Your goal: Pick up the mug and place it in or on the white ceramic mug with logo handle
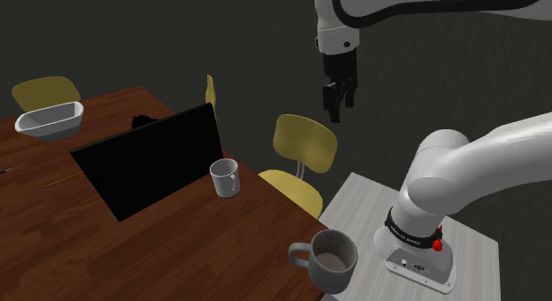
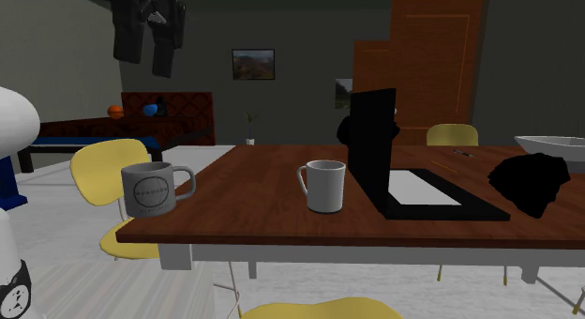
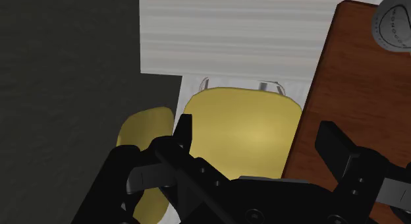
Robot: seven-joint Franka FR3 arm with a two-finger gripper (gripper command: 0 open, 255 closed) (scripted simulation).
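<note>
Lettering on the grey mug cannot be read.

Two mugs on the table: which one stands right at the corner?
The darker grey mug, nearest the robot's stand; the white mug stands further in, beside the open laptop.

Dim, even light throughout, walls rendered dark grey, white arm shown as the brightest surface with soft shading underneath, wooden table lit a muted red-brown, laptop screen rendered flat black, pale stand streaked with grey

Wood-grain table, matt grey mug
</note>
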